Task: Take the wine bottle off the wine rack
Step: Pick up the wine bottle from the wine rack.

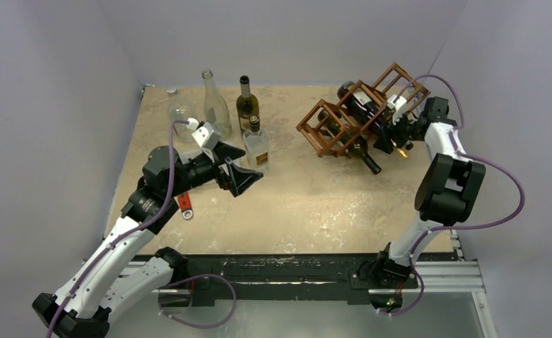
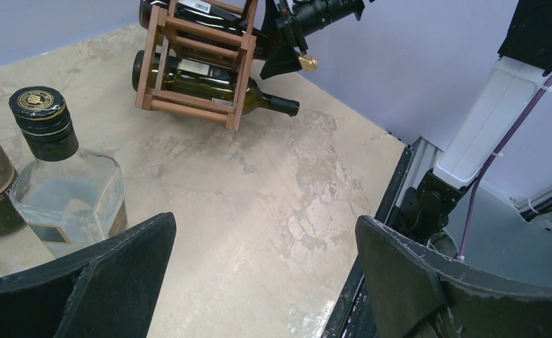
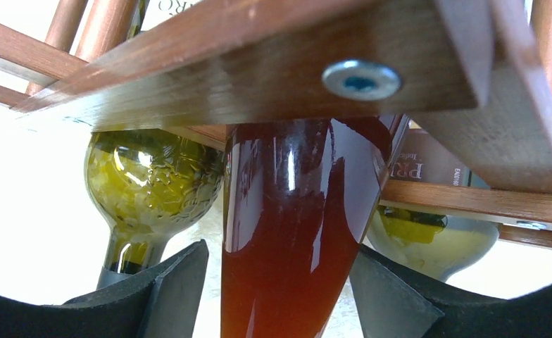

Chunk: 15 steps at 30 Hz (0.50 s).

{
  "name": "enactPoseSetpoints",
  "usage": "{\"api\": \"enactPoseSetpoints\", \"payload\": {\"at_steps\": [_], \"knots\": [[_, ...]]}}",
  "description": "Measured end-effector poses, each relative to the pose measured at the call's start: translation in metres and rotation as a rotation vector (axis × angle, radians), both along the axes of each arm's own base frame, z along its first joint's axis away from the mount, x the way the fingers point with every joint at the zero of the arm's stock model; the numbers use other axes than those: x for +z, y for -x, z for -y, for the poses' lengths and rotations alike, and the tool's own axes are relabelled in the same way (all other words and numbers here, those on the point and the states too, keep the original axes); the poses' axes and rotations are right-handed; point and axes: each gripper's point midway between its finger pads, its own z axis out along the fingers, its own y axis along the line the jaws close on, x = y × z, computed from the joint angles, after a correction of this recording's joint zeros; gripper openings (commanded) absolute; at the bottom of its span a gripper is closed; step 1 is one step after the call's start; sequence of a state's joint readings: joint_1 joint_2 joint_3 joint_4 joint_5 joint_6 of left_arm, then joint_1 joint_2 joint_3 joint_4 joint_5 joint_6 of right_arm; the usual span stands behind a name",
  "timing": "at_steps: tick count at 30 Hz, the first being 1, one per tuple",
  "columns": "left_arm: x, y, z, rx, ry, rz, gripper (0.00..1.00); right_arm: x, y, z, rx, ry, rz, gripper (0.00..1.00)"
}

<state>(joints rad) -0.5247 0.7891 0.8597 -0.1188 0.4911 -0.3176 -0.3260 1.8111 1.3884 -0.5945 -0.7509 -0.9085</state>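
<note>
The reddish-brown wooden lattice wine rack frames a glossy wine bottle of deep red-brown glass with a gold top, and beside it an olive-green glass bottle with yellowish mottling inside. The flat stone-look bench is beige, blotched with paler and greyer patches, and on it the square clear glass bottle wears a black cap stamped with a gold emblem. Both the left gripper and the right gripper are matte black, on white arms trailing purple cables.
</note>
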Motion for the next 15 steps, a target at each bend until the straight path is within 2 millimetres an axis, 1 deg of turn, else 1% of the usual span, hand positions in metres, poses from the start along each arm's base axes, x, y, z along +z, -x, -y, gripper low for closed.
{"api": "enactPoseSetpoints", "payload": {"at_steps": [6,15], "knots": [[-0.0002,0.0001,0.0000,0.000,0.000,0.000,1.00,-0.0007,-0.0020,0.0002,-0.007,-0.004,0.007,0.67],[-0.0003,0.0000,0.0001,-0.001,0.000,-0.001,1.00,-0.0012,-0.0038,0.0000,-0.015,-0.012,0.013,0.52]]}}
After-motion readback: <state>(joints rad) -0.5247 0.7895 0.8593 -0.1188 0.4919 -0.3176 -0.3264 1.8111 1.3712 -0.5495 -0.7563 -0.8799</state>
